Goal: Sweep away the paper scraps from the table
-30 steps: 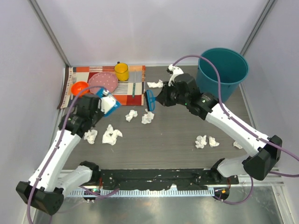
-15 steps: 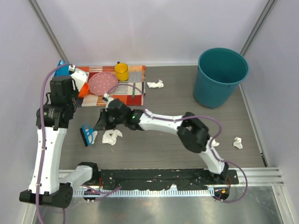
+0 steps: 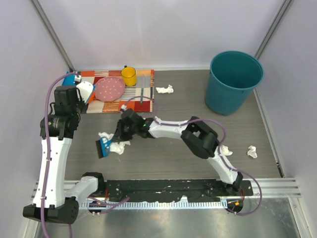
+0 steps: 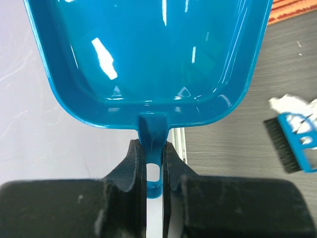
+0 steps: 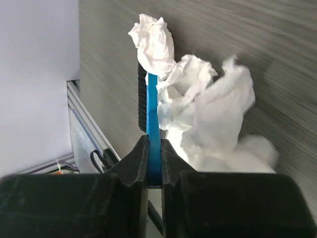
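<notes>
**A:** Who has hold of what?

**B:** The right claw point(image 5: 153, 148) is pinched tight on the flat handle of the blue brush point(image 5: 152, 114), and its arm reaches across to the near left of the worktop point(image 3: 163, 161). A bunch of paper scraps point(image 5: 208, 114) lies against the brush head there. The left claw point(image 4: 153, 148) is closed on the stem of the teal dustpan point(image 4: 148, 49). It holds the pan raised at the far left by the striped placemat point(image 3: 144, 79), well apart from the pile.

**A:** How should the sweep go?

**B:** I'd say the pan should come down first, lip flat on the worktop just beside the pile. Short, low strokes should follow, because light wads roll past a fast brush. One wad sits at the brush tip, on the far side, and could slip round it. A lone scrap point(image 3: 165, 89) near the placemat and the right-hand scraps point(image 3: 252, 151) would need later passes. The teal bucket point(image 3: 225, 101) stands at the far right.

**A:** What can't you make out?

**B:** The bristles show only as a dark strip in the right wrist view, so I cannot tell whether they touch the worktop. The pan's lip is cut off in the left wrist view. One right-hand scrap is partly behind the right arm.
</notes>
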